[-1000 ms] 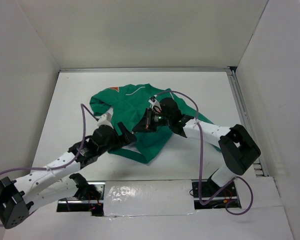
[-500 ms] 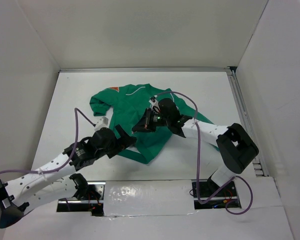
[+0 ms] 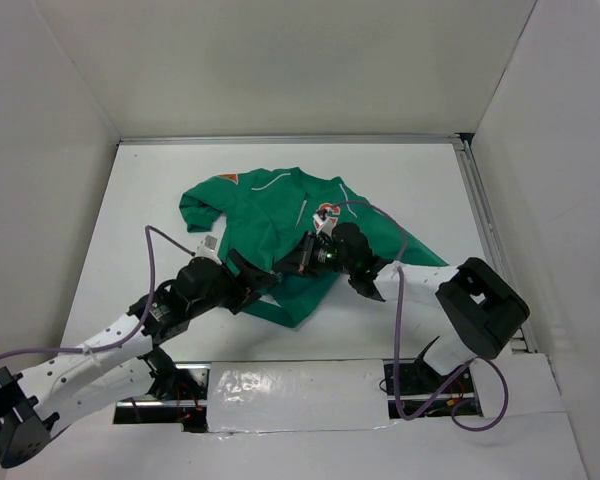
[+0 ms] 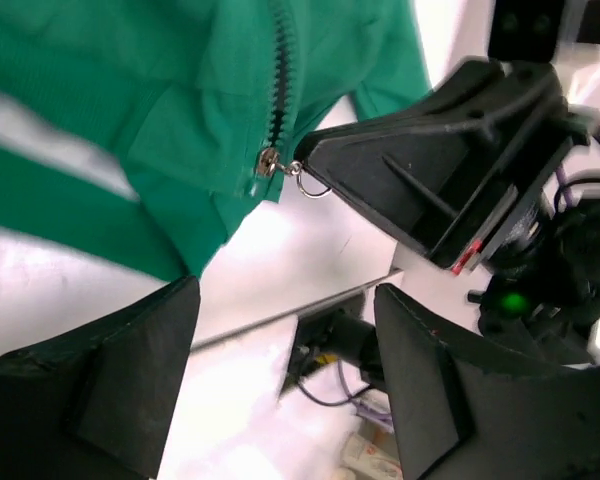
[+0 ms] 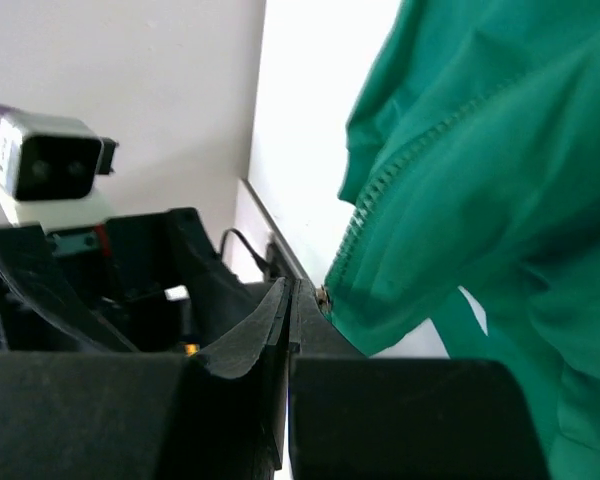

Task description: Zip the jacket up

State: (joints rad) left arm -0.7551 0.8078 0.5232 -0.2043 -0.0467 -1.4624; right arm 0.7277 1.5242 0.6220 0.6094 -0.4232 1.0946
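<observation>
Jacket (image 3: pixel 265 210) lies rumpled in the middle of the white table (image 3: pixel 410 175), collar toward the far wall. Right gripper (image 5: pixel 290 296) has its jaws closed on the zipper pull (image 4: pixel 270 162) at the near hem. Just beside it, left gripper (image 4: pixel 280 300) hangs with jaws wide apart, holding nothing

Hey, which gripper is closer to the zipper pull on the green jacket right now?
Right. The right gripper, fingers shut, pinches the zipper pull at the jacket hem; the left gripper hangs open just short of it.
</observation>
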